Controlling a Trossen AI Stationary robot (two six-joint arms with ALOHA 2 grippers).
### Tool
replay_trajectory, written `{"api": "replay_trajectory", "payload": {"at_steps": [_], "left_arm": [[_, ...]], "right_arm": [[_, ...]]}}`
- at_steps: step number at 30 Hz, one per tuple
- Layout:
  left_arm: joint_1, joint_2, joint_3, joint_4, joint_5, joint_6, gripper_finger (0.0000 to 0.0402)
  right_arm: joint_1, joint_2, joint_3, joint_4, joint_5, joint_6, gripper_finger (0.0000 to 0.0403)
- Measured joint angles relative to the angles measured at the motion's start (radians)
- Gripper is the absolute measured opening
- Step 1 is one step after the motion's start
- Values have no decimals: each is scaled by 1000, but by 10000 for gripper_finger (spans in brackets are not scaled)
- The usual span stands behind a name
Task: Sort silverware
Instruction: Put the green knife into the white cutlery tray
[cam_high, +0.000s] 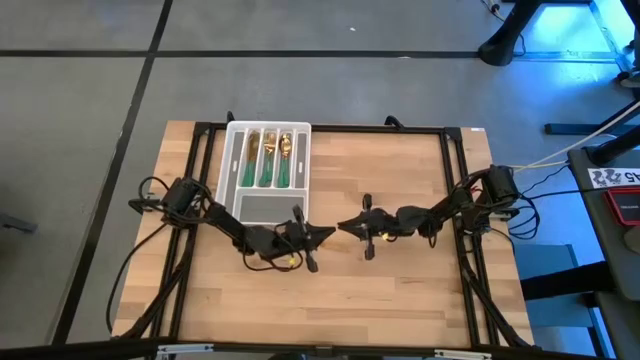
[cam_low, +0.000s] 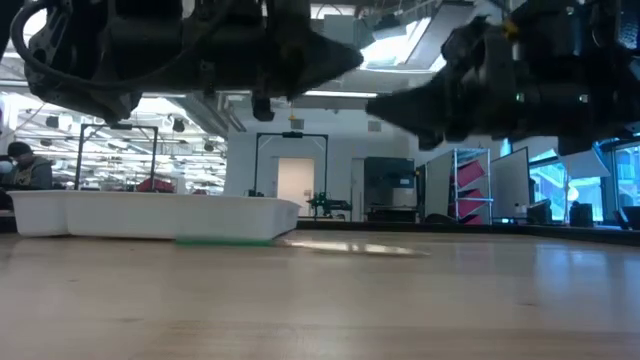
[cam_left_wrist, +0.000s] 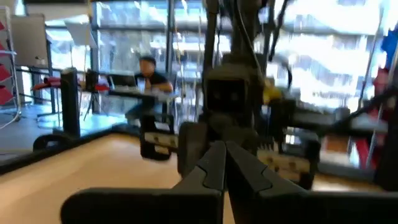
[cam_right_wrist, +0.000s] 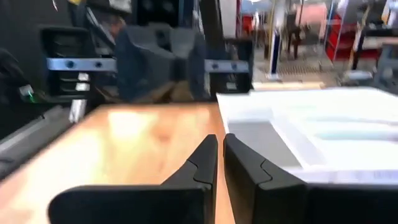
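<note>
Most of the silverware (cam_high: 268, 160), with gold heads and green handles, lies in the three long compartments of the white tray (cam_high: 232, 165) at the table's far left-centre. In the right wrist view the tray (cam_right_wrist: 323, 143) shows with pale green blurs inside. My left gripper (cam_high: 326, 233) and my right gripper (cam_high: 345, 227) hover tip to tip over the table's middle, just right of the tray's near end. Both are shut and hold nothing, as the left wrist view (cam_left_wrist: 225, 158) and the right wrist view (cam_right_wrist: 220, 152) show. The low view shows both arms above the tabletop.
The tray's wall (cam_low: 150, 215) stands at the left in the low view, with a green-handled piece of silverware on the table at its foot. Black frame rails (cam_high: 455, 180) border the wooden table. A person (cam_left_wrist: 148, 71) sits in the room beyond.
</note>
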Motion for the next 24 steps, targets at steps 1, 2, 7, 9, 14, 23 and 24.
{"api": "replay_trajectory", "payload": {"at_steps": [1, 2, 7, 9, 14, 23, 24], "left_arm": [[-5, 0, 0, -30, 0, 0, 1], [-11, 0, 0, -64, 0, 1, 2], [-51, -61, 0, -358, -4, -1, 4], [-65, -111, 4, -501, -20, -16, 4], [-102, -297, 12, -844, -95, -72, 4], [-205, -540, 11, -1271, -208, -309, 4], [-216, -546, 12, -1293, -211, -330, 6]], "right_arm": [[0, -5, 0, -34, 0, 1, 28], [0, -10, 0, -78, -1, 6, 28], [0, -25, 23, -354, -52, 58, 64], [5, -10, 71, -480, -76, 69, 96], [35, 87, 253, -638, -69, 50, 187], [39, 342, 534, -692, 68, 51, 215], [39, 360, 543, -697, 88, 67, 206]]}}
